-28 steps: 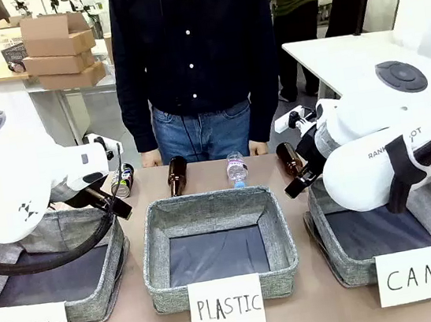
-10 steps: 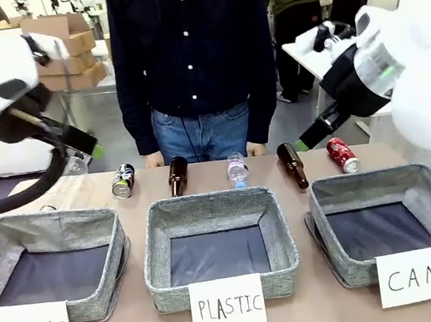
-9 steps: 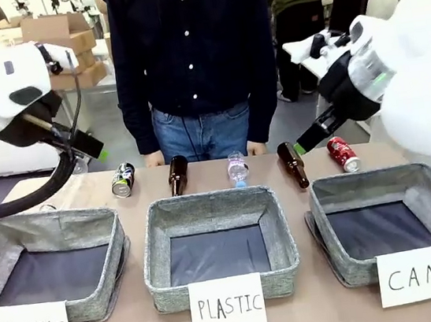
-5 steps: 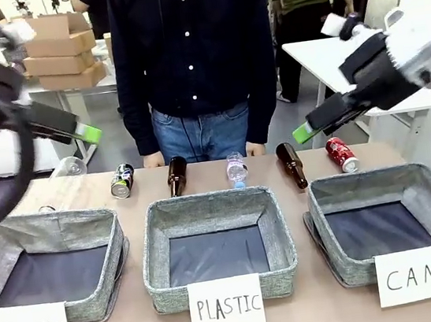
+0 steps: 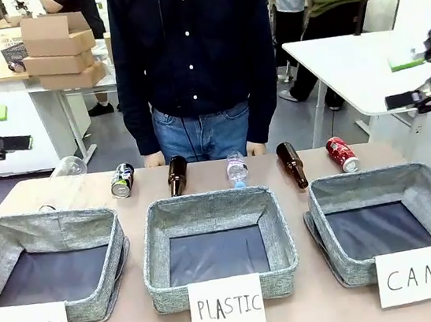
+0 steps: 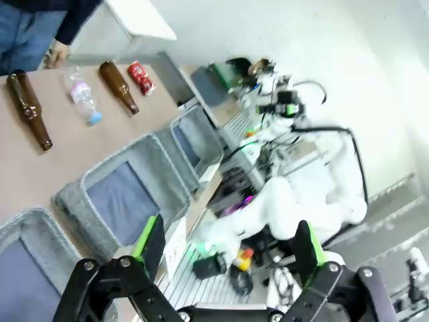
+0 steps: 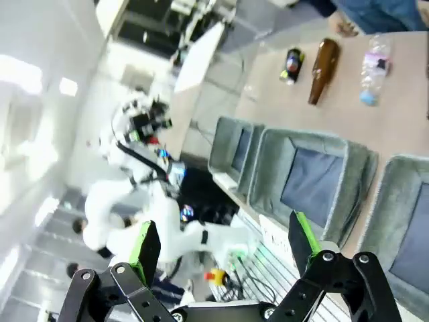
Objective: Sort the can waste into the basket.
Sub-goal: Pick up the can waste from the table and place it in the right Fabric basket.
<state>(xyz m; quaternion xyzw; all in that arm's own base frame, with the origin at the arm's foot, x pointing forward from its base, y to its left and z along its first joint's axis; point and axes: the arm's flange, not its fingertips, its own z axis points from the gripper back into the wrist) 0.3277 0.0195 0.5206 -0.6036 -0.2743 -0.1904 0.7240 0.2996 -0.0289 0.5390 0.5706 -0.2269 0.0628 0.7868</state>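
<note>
At the near edge, a white card [image 5: 412, 276] handwritten "CAN" fronts the grey woven-fabric rectangular basket with dark lining [image 5: 365, 182], beside alike baskets carded "PLASTIC" and "BOTTLE". Just past its far rim lies the small red can with silver ends [image 5: 342, 154]; the black-and-silver can [image 5: 123, 180], print unreadable, lies far left. Both are well apart from the left gripper [image 6: 228, 238] and right gripper [image 7: 221, 238], whose green-padded fingers are spread wide on nothing.
</note>
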